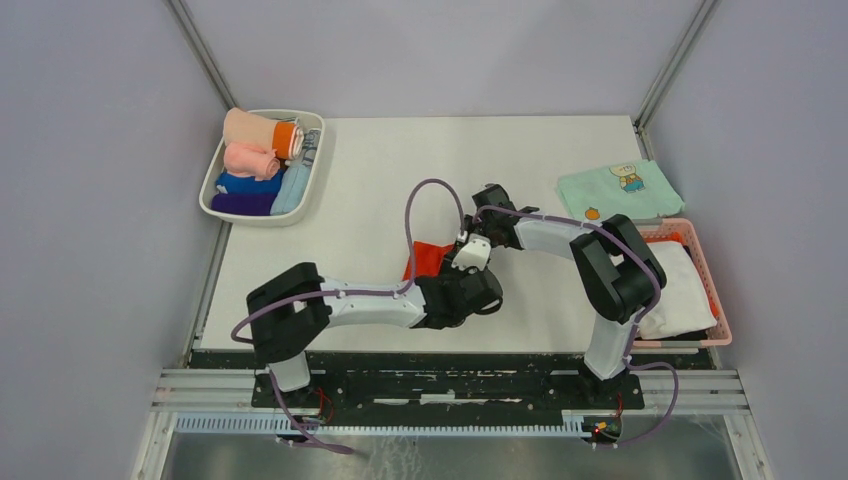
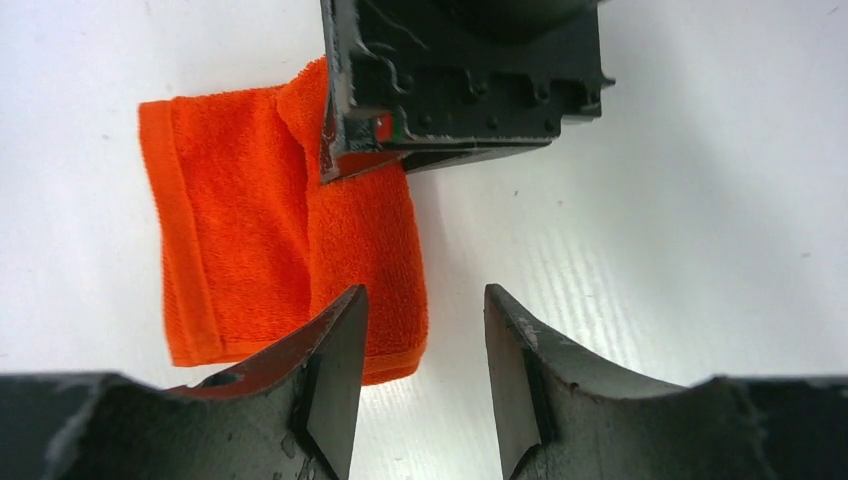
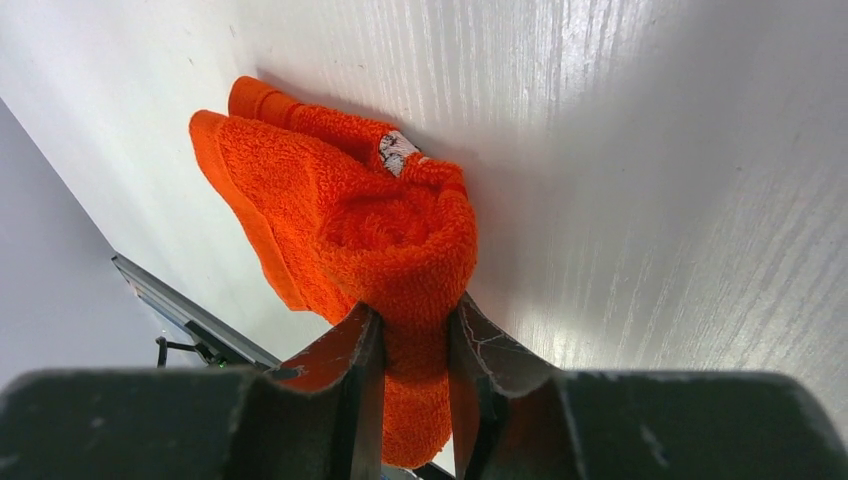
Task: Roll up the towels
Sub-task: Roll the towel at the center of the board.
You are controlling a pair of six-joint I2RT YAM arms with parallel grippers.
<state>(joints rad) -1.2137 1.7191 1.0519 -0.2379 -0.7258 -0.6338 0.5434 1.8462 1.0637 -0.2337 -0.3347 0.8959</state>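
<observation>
Two black-and-white robot arms meet near the middle of a white table (image 1: 370,170) in the overhead view. Between them lies a small red-orange terry towel (image 1: 426,258), mostly hidden beneath the arms. The left claw (image 1: 452,272) reaches in from the near left and the right claw (image 1: 460,242) from the far right. Both are at the towel's right edge. Neither claw's opening can be judged from above.

In the left wrist view, the towel (image 2: 250,230) lies flat only on its left, its right side bunched into a thick raised fold, with its long axis running away from the camera. It is ahead and to the left of the left claw (image 2: 425,295). That claw is partly open and holds nothing. Its left finger (image 2: 335,340) overlaps the towel's near right corner, though contact cannot be told. The gap between its fingers faces the near end of that raised fold and some bare table. The right claw (image 2: 350,160) sits on the far right corner.

In the right wrist view, the right claw (image 3: 415,315) is clamped on a bunched fold of the towel (image 3: 350,220), raising that corner off the table. The right arm therefore seems placed to drive the roll, with the left ready to steady the near edge.
</observation>
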